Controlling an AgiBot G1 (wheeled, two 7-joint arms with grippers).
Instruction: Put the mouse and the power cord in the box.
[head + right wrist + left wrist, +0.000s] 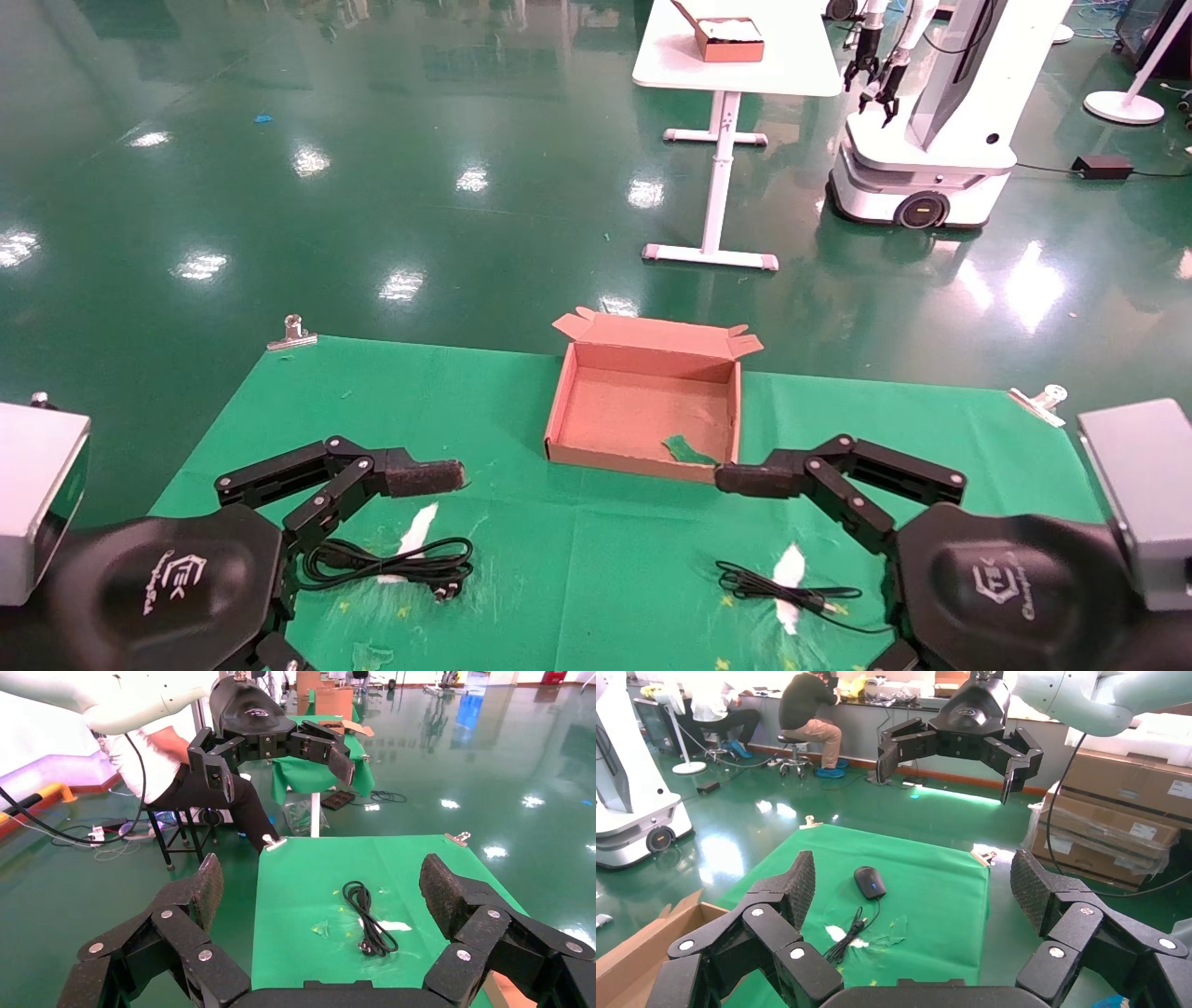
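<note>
A brown box (643, 410) sits open on the far middle of the counter (577, 568), which has a green cloth on it. The box's lid flap leans back, away from the robot. A little green scrap (687, 451) lies in the near right corner of the box.

The left pincer (438, 477) hangs over the left part of the counter, with its tips pointing to the middle. Its fingers (796, 885) are spread wide and hold nothing. The power cord (386, 562) lies in loose loops on the cloth near it, with its plug (447, 589) at the right end.

The right pincer (740, 478) hangs over the right part of the counter, close to the near right corner of the box. Its fingers (441, 888) are spread wide too, and hold nothing. The mouse (869, 881) lies on the cloth on the right side, well apart from the box. Its thin cable (782, 589) lies bunched on the cloth beside a white patch (790, 570).

Two silver clips (292, 333) pinch the cloth at the far corners.
</note>
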